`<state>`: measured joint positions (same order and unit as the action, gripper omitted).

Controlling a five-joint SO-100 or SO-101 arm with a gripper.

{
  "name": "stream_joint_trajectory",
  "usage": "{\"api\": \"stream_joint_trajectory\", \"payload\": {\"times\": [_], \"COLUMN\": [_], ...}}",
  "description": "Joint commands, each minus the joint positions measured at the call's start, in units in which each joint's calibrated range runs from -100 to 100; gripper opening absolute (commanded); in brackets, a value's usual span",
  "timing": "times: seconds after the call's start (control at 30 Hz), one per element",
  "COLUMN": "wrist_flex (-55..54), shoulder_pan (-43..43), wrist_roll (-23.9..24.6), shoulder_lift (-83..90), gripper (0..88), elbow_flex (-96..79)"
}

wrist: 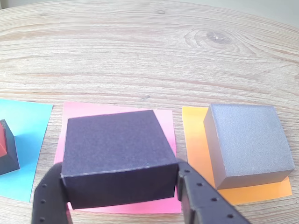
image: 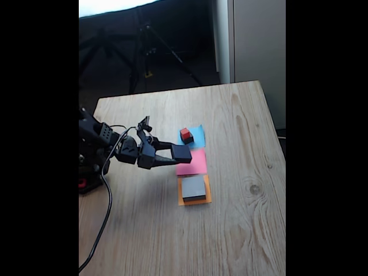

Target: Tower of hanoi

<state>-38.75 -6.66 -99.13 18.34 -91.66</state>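
A: Hanoi blocks first. Medium black block [wrist: 117, 156] sits centre-bottom of the wrist view, over the pink paper [wrist: 117, 109], clamped between the two fingers [wrist: 196, 198]. Gripper [wrist: 122, 196] is closed on its sides.

B: Fixed view agrees? I see the gripper [image: 178, 154] mid-frame with the black block [image: 181, 152] at its tip, over the upper left of the pink paper [image: 194, 163].

A: Yes. Can't tell from either view whether the block touches the paper or is lifted off it.

B: Grey block?

A: Grey block [wrist: 247, 144] on the orange paper [wrist: 194, 140], right side of wrist view. In the fixed view it's the grey block [image: 194, 188] on orange paper [image: 195, 201], below the pink one.

B: Red cube?

A: Fixed view shows it whole: red cube [image: 185, 132] stacked on a small black cube [image: 188, 140], both on blue paper [image: 198, 134], above the pink. Wrist view cuts them at the left edge: a sliver of red cube [wrist: 2, 142], part of the black cube [wrist: 10, 154], blue paper [wrist: 28, 140].

B: Extra from fixed view?

A: Arm [image: 100, 141] at left edge of the table [image: 230, 230], cable [image: 105, 213] trailing to bottom left, tripod [image: 152, 40] in the dark background at the top.
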Motion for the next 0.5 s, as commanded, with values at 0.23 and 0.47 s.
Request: {"api": "stream_joint_trajectory", "payload": {"times": [0.23,0.47], "wrist_flex": [-25.8,-33.65], "shoulder_pan": [0.18,-0.65], "wrist_roll": [-0.87,-0.87], "shoulder_lift": [-21.14,-32.8], "gripper": [0.2,0.2], "elbow_flex": [2.84,9.2]}}
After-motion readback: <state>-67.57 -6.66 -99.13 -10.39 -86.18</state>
